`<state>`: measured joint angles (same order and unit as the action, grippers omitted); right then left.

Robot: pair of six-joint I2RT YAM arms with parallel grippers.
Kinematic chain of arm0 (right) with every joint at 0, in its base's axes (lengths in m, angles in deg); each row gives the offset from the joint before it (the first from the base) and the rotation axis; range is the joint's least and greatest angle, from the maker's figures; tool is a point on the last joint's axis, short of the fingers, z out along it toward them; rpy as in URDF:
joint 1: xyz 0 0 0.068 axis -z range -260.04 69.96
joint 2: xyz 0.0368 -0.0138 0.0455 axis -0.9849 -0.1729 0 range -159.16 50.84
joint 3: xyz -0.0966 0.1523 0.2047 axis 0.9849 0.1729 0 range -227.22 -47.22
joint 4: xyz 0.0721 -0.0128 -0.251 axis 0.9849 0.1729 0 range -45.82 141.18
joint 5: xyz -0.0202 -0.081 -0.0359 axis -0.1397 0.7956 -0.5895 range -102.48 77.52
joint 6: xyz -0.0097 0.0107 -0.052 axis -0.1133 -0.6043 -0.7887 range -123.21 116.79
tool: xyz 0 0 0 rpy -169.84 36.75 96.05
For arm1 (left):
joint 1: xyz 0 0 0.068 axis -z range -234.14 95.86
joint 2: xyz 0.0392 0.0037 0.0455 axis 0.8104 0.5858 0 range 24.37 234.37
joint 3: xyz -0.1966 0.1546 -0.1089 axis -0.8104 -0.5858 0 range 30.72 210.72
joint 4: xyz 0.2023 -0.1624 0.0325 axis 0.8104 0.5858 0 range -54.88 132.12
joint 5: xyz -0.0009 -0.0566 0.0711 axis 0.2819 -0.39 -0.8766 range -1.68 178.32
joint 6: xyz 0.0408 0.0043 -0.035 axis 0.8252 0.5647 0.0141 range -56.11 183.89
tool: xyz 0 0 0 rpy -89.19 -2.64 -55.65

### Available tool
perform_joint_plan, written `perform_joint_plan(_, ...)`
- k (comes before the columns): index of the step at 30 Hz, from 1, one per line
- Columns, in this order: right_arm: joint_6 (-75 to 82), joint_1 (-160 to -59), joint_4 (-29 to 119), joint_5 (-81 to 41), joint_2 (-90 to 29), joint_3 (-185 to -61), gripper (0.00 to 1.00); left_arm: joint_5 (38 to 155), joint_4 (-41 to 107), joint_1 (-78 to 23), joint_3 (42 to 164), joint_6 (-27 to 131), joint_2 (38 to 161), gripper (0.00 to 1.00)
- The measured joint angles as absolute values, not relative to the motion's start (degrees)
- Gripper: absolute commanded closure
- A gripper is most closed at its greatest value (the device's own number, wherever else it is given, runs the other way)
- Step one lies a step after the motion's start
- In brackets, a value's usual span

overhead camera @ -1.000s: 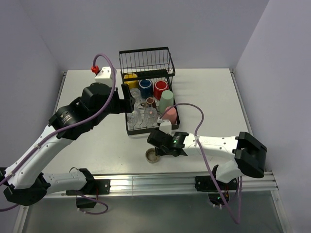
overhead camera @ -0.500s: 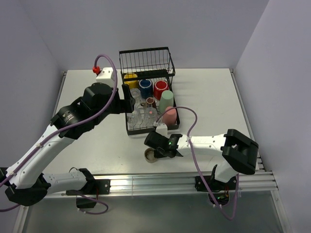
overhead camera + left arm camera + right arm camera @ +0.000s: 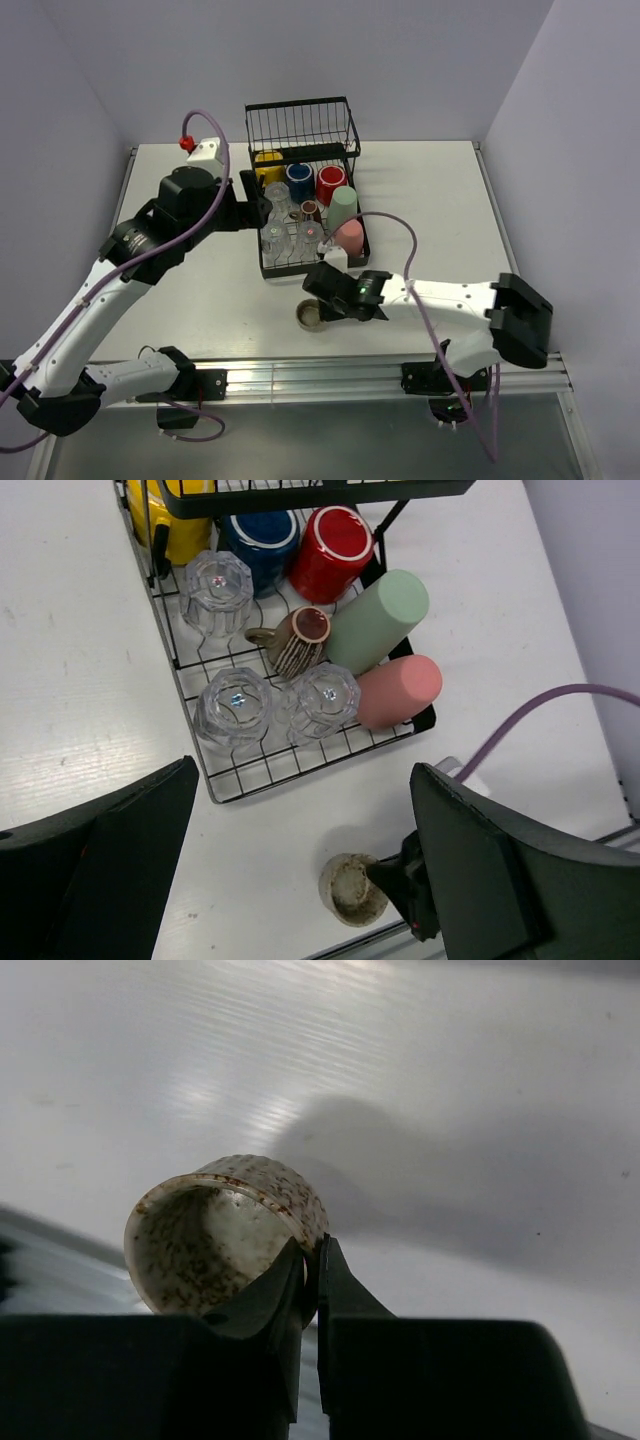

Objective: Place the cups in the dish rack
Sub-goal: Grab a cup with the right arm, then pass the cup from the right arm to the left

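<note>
Grasp step in hand: the right pincer [image 3: 310, 1260] is closed on the wall of the speckled cup [image 3: 215, 1230], which sits near the counter's [image 3: 220, 300] front edge, outside the dish rack [image 3: 215, 780]. The next move calls for a lift over the rack's near wall. The left pincer [image 3: 252, 198], wide open and empty, hovers beside the rack. The pink tumbler [image 3: 398, 690] and clear glasses [image 3: 235, 702] crowd the nearest rows.

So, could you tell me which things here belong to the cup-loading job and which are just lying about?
Job: dish rack, racked cups, speckled cup pinched by right gripper.
Lying about: only the table and the arms' purple cables.
</note>
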<state>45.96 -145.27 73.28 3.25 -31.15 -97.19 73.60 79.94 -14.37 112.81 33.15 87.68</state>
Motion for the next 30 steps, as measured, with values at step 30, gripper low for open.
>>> perform_joint_plan(30,52.21,-115.77,44.65,-45.58,-24.62,-117.08,1.00,146.49,8.33,-43.20,90.21,2.29,89.56,0.03)
